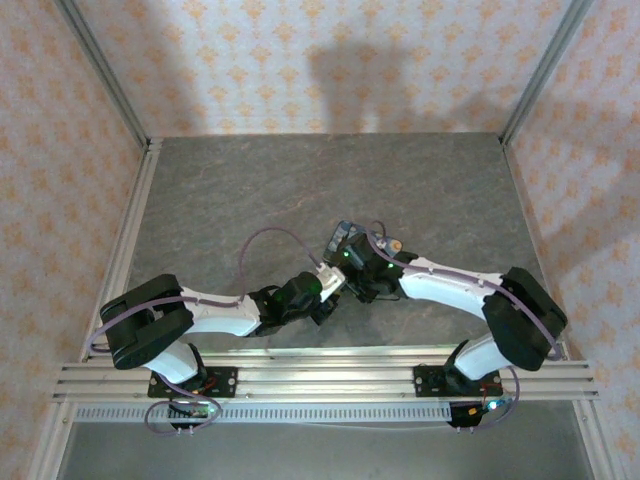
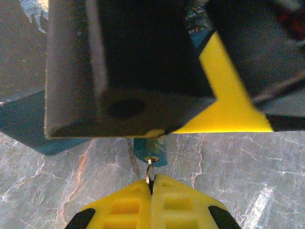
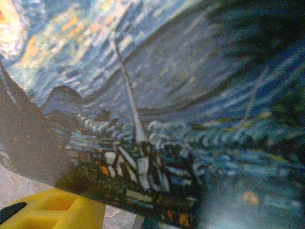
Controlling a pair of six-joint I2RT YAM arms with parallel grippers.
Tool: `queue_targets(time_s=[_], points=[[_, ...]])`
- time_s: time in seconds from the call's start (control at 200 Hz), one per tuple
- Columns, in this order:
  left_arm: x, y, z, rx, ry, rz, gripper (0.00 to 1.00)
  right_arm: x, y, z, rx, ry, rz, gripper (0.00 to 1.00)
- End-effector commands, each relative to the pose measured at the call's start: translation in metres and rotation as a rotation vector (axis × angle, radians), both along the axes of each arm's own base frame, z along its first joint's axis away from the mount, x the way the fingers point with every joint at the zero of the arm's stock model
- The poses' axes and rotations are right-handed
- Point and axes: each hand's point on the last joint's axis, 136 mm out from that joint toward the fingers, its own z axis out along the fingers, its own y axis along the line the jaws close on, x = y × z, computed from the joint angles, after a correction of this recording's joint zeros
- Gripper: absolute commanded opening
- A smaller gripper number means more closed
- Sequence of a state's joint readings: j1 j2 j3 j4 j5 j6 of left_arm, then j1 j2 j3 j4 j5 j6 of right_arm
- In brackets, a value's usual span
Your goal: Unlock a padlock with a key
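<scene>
- Teal-blue and small, the padlock (image 2: pixel 150 149) is sitting at the centre of the left wrist view, just below the middle of the frame, with a small brass-coloured ring on the end facing the camera.
- Its upper part is disappearing under a large dark block (image 2: pixel 119 71) with a yellow wedge on its right, which is too close and blurred to identify.
- A slim pale sliver, the key (image 2: pixel 149 172), is running straight down from that brass ring into the yellow fingers (image 2: pixel 126 205) at the bottom edge.
- The left gripper (image 2: pixel 151 183) is clamping the key, its two fingers pressed together with only the metal between them.
- A blue box (image 2: pixel 28 124) is lying on the left of this view, behind the padlock.
- In the right wrist view the same box (image 3: pixel 167 95) is showing swirling blue and yellow paintwork very close to the lens, and one yellow finger (image 3: pixel 62 212) is peeking in at the lower left.
- From above, the right gripper (image 1: pixel 352 262) is meeting the left one at the centre of the frame beside the box; whether its jaws are apart or together cannot be told.
- Everything is resting on a grey marbled table (image 1: pixel 250 190).
</scene>
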State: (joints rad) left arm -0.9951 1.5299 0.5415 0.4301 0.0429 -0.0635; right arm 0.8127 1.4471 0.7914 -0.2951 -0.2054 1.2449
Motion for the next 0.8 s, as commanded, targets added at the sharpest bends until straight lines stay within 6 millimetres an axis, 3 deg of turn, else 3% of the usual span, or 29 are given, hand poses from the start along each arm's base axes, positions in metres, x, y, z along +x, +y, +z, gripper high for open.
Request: queue_targets(time_s=[0.0,0.2,0.34,0.545,0.796], points=[[0.0,0.006,-0.012,0.006,0.04,0.047,0.0,0.0,-0.009,0.021,0.004,-0.067,-0.026,0.56],[0.007,0.015,-0.012,-0.073,0.082,0.106,0.0,-0.005,-0.035,0.034,-0.023,-0.13,-0.086,0.56],[0.006,0.014,-0.012,-0.104,0.111,0.107,0.0,-0.007,-0.04,0.038,-0.018,-0.151,-0.099,0.56],[0.002,0.011,-0.011,-0.159,0.153,0.12,0.0,-0.011,-0.029,0.038,-0.006,-0.169,-0.082,0.56],[-0.003,0.004,-0.001,-0.321,0.277,0.158,0.0,-0.014,-0.002,0.022,0.017,-0.153,-0.055,0.55]])
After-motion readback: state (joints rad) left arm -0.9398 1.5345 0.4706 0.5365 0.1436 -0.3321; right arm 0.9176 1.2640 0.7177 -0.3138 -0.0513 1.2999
